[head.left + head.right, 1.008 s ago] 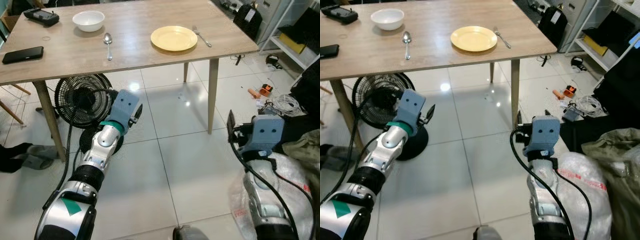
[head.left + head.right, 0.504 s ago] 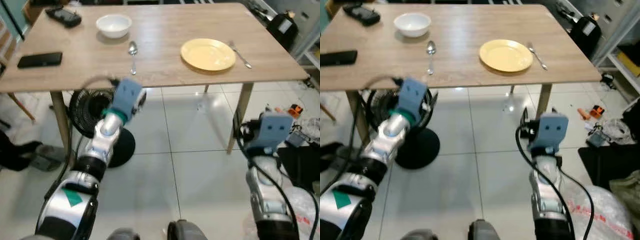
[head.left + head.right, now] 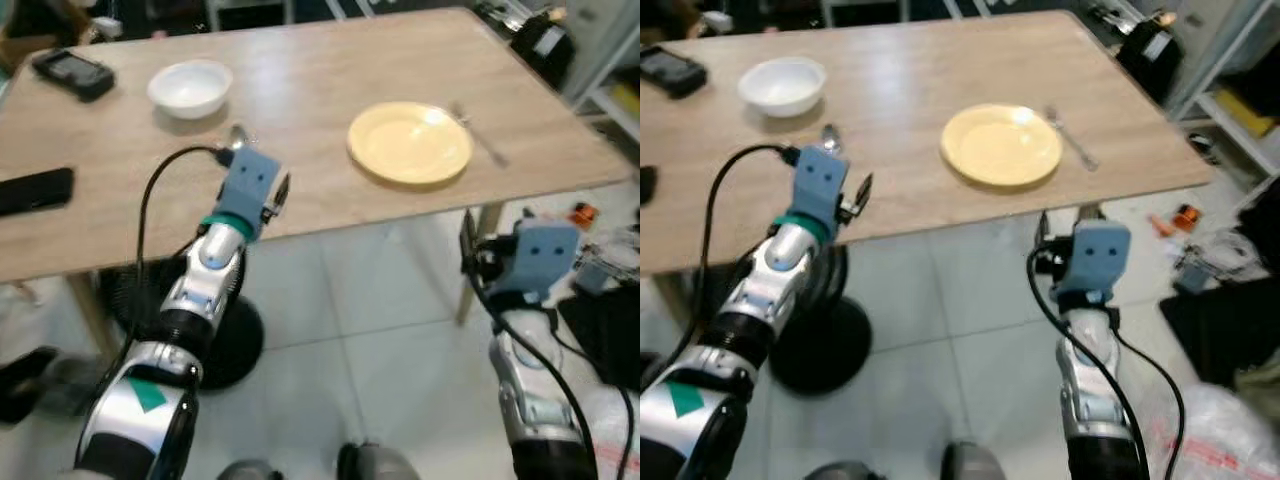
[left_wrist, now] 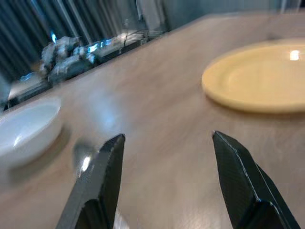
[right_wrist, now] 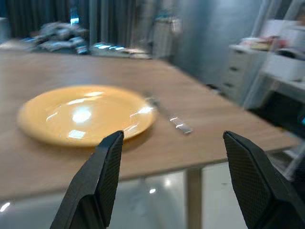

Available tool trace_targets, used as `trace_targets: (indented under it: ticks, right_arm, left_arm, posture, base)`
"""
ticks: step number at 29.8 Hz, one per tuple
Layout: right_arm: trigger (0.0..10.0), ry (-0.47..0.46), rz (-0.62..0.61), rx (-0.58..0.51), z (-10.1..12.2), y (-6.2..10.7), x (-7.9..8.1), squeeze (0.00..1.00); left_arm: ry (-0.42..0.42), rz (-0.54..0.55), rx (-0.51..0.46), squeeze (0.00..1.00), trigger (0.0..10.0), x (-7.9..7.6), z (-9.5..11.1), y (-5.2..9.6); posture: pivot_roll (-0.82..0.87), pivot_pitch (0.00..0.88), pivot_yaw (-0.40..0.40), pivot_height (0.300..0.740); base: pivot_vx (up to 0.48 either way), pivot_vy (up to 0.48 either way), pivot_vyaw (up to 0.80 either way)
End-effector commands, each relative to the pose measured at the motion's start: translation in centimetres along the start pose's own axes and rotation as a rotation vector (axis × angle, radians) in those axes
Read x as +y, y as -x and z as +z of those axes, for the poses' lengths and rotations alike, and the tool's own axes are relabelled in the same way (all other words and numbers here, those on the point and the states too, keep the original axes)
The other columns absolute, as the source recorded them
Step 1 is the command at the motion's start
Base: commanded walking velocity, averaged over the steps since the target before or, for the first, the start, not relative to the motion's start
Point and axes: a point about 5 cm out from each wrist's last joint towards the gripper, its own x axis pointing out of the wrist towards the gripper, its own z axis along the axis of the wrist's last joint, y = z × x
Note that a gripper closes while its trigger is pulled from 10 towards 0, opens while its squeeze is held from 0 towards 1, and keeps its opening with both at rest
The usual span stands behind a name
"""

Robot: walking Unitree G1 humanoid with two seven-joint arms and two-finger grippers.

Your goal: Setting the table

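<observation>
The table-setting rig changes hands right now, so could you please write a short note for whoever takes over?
Left gripper: jaws open, holding nothing, raised over the near edge of the table, close to the spoon.
Right gripper: jaws open, holding nothing, off the table's near edge, facing the yellow plate.
On the table: white bowl to the robot's left, spoon just in front of it, plate in the middle, fork lying beside the plate on its right.
Done: plate and fork look placed.
Left: probably the spoon and bowl, both apart from the plate.

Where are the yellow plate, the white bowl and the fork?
yellow plate (image 3: 410,142), left eye view, centre of the dish.
white bowl (image 3: 189,88), left eye view, inner hollow.
fork (image 3: 1072,141), right eye view, middle of handle.
</observation>
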Motion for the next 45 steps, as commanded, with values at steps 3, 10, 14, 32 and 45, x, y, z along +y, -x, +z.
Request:
trace_targets:
  ticks: [3,10,14,32,45]
  right_arm:
    - [10.0,-0.01,0.019,0.011,-0.2,0.2,0.7,0.0]
    - [10.0,-0.017,0.025,-0.013,0.4,0.1,0.8,0.0]
    - [10.0,-0.018,0.027,-0.02,0.6,0.0,0.8,0.0]
    - [10.0,-0.009,0.04,-0.022,0.8,0.1,0.7,0.0]
    - [10.0,0.113,0.334,-0.012,2.3,0.1,0.1,0.0]
  left_arm:
    - [-0.008,0.019,0.026,0.0,10.0,0.7,-0.7,0.4]
    - [-0.015,0.009,0.016,0.0,10.0,0.5,-0.7,0.6]
    - [-0.024,-0.005,0.01,0.0,10.0,0.1,-0.7,0.8]
    - [-0.011,-0.029,0.024,0.0,10.0,-0.4,-1.0,1.0]
    - [0.237,0.128,0.25,0.0,10.0,1.6,-2.8,2.2]
  posture:
    - [0.05,0.0,0.084,0.74]
    - [0.05,0.0,0.083,0.74]
    - [0.05,0.0,0.083,0.74]
    - [0.04,0.0,0.079,0.74]
    - [0.04,0.0,0.049,0.74]
  base:
    - [0.48,0.0,0.0]
    - [0.392,0.0,0.0]
    - [0.0,0.0,0.0]
    - [0.0,0.0,0.0]
    - [0.0,0.0,0.0]
